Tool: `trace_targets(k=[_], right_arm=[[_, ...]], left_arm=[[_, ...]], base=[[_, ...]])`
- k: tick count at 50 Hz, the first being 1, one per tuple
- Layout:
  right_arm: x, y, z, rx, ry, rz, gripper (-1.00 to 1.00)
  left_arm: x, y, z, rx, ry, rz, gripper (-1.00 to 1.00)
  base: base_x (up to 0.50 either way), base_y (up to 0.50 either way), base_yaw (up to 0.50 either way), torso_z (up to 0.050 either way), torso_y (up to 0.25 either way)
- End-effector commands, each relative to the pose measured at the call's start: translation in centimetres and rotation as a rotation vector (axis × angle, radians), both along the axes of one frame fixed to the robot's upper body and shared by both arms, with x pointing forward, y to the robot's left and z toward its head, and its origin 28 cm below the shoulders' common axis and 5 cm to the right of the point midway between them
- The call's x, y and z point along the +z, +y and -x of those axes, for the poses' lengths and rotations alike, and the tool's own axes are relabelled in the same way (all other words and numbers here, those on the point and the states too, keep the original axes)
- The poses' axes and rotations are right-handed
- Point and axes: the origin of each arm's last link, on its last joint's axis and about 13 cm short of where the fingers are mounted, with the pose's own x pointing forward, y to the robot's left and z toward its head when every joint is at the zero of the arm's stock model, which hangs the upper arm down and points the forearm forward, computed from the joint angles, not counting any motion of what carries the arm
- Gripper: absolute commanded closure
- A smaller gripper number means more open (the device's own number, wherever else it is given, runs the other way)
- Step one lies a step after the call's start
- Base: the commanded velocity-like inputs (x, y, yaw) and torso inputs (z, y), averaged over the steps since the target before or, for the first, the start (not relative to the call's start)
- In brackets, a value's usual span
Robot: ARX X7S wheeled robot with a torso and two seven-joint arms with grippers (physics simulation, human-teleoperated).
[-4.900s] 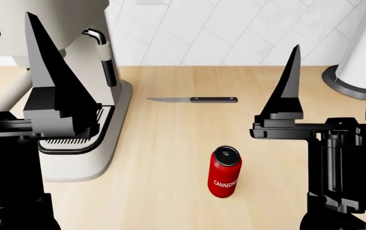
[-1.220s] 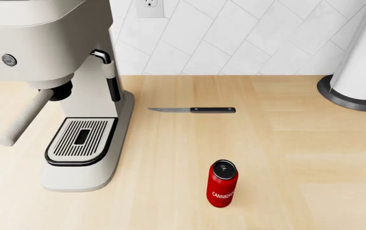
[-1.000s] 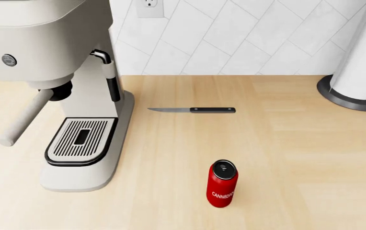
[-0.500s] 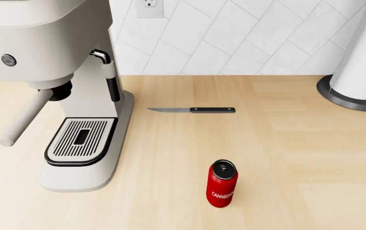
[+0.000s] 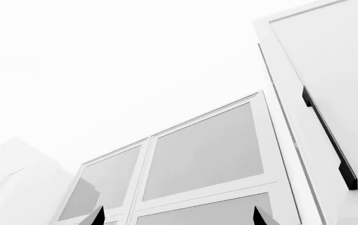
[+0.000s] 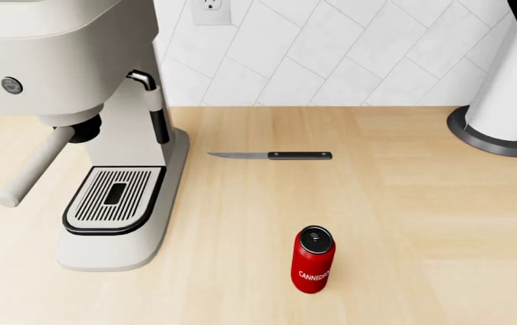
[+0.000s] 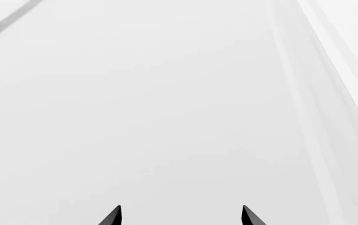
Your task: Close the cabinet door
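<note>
The left pincer (image 5: 175,216) is pointing up at white cabinets, its two dark tips showing well apart with nothing between them. An open cabinet door (image 5: 329,61) with a long black handle (image 5: 329,138) is standing out beside two glass-paned doors (image 5: 204,154). The right pincer (image 7: 180,214) is facing a plain white panel (image 7: 166,103), its tips likewise spread and holding nothing. In the head view, neither pincer is showing; a coffee machine (image 6: 69,101), a knife (image 6: 271,155) and a red can (image 6: 312,260) are sitting on the wooden worktop (image 6: 421,223), the can standing upright, apart from the knife.
</note>
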Motion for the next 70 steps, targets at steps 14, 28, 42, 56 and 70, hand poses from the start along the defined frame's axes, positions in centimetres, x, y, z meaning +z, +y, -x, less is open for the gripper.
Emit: trace_targets(k=[14,28,42,56,70], right_arm=[[-4.7,4.1,-1.2,0.13,0.117,0.202,-1.0],[-4.7,4.1,-1.2,0.13,0.117,0.202,-1.0],[-4.7,4.1,-1.2,0.13,0.117,0.202,-1.0],[-4.7,4.1,-1.2,0.13,0.117,0.202,-1.0],[-4.7,4.1,-1.2,0.13,0.117,0.202,-1.0]], left_arm=[[-0.3,1.1,4.0,0.173,0.032,-0.013,-1.0],[-0.3,1.1,4.1,0.199,0.04,-0.03,-1.0],[-0.4,1.1,4.0,0.2,0.041,-0.03,-1.0],[-0.4,1.2,4.0,0.195,0.041,-0.025,-1.0],[-0.3,1.3,4.0,0.164,0.024,0.003,-1.0]], base=[[0.0,0.0,0.0,0.0,0.0],[0.0,0.0,0.0,0.02,-0.22],[0.0,0.0,0.0,0.021,-0.231],[0.0,0.0,0.0,0.021,-0.231],[0.0,0.0,0.0,0.014,-0.137]])
